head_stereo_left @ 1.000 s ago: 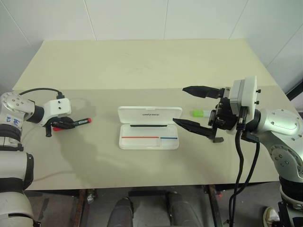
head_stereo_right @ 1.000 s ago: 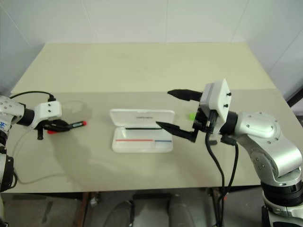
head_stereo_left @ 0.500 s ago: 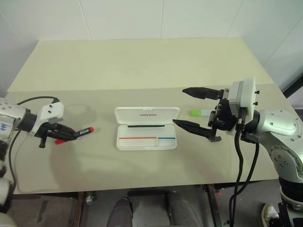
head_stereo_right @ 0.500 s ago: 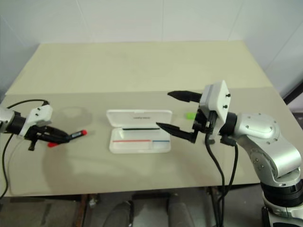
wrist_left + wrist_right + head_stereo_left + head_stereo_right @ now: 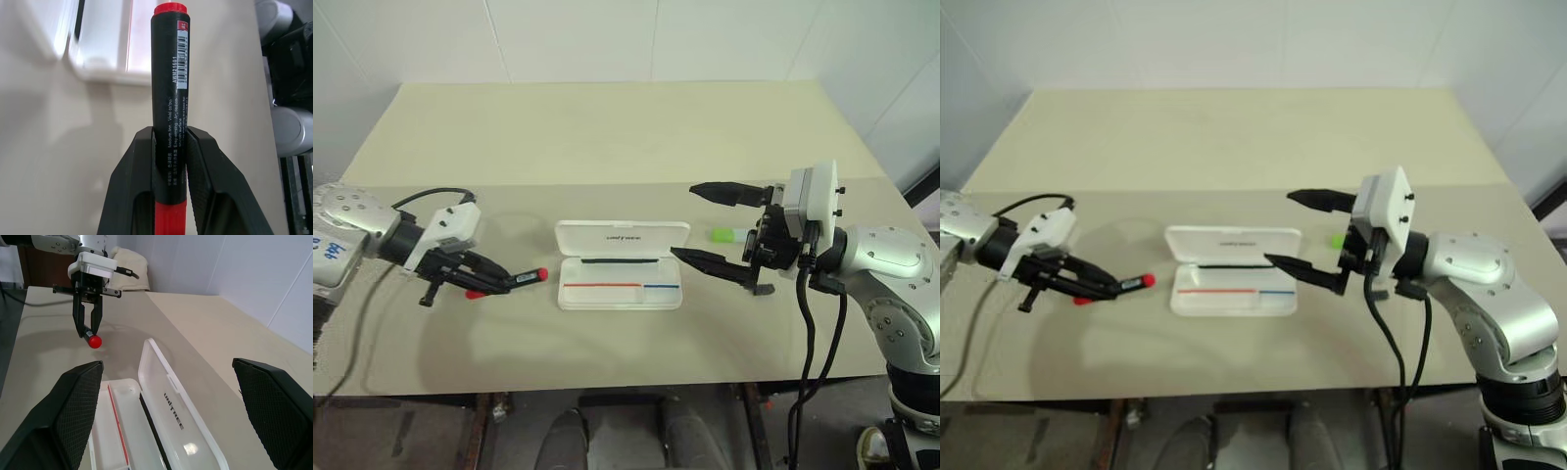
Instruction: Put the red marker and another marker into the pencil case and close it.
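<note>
Pale walls stood behind a beige worktop (image 5: pixel 607 127) that carried the open case. Its left gripper (image 5: pixel 484 278) was clamped on the red marker (image 5: pixel 514 281), the two black fingers (image 5: pixel 139 191) pinching the dark barrel near its rear so that the red tip led. Over the last second this gripper had carried the marker in from the worktop's left edge toward the middle, and it now hung just beside the left end of the pencil case (image 5: pixel 622 264), not yet over the tray. That put the first marker close to delivery; I judged that a short further reach and a release would seat it. The marker itself was slim, with a black band printed in small white lettering and a barcode, red showing at both ends. The white case lay flat with its lid thrown back, a red-and-blue stripe along the tray. At the case's right end the right gripper (image 5: pixel 715 223) had kept still, its fingers spread wide and holding nothing, with the green-capped marker (image 5: pixel 728 234) lying on the worktop just behind it.
</note>
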Available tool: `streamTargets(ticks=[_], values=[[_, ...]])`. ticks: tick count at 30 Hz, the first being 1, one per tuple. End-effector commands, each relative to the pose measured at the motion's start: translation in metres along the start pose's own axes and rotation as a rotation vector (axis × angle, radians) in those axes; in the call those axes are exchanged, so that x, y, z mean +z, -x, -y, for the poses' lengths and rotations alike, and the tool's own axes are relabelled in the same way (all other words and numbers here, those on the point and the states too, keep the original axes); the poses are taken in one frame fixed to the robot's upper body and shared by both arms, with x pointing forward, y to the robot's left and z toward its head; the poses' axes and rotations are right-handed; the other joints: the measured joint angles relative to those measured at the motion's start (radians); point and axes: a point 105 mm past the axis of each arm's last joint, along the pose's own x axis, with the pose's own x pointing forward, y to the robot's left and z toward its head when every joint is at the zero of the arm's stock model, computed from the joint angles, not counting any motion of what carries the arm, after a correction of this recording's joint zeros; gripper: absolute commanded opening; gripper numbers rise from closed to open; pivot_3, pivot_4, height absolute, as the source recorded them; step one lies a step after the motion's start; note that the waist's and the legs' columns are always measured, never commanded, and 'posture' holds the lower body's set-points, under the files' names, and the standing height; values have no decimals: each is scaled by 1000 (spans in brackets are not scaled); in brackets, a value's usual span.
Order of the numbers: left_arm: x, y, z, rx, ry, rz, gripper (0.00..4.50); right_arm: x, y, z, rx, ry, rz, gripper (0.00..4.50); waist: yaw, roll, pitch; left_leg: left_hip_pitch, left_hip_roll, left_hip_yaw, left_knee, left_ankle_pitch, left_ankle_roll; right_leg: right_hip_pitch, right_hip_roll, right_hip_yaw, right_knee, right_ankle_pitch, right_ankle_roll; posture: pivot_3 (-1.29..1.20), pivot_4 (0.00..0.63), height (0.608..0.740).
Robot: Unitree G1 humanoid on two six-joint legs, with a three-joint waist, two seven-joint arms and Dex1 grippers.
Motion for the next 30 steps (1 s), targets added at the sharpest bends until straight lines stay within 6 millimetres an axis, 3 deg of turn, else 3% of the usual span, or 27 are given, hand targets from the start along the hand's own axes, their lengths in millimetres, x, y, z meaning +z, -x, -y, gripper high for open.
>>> streamTargets(ticks=[1, 7, 12, 24, 30], values=[[19, -12, 12, -149, -91, 20, 555, 6, 4, -5, -1, 49, -4, 4500, 2, 0, 0, 0, 0, 0, 0, 0, 0, 0, 0, 0, 0, 0, 0, 0, 150, 740], [35, -33, 13, -206, -200, 59, 555, 7, 7, -6, -26, 52, -10, 4500, 2, 0, 0, -1, 0, 0, 1, 0, 0, 0, 0, 0, -1, 0, 1, 0, 150, 740], [50, -57, -3, -198, -288, 66, 555, 8, 10, -10, -47, 54, -18, 4500, 15, 0, 0, -1, 0, 0, 3, 0, 0, 1, 1, 1, -2, 1, 2, 0, 150, 740], [54, -79, -27, -132, -321, 43, 555, -15, 45, -29, 4, 26, -215, 4500, 27, 0, 0, -1, -1, 0, 3, 0, 0, 2, 1, 1, -3, 2, 3, 0, 150, 740], [62, -93, -43, -54, -321, 54, 555, -15, 47, -29, -6, 27, -219, 4500, 26, 0, 0, 0, -1, 0, 5, 0, 0, 5, 1, 2, -4, 2, 4, 0, 150, 740]])
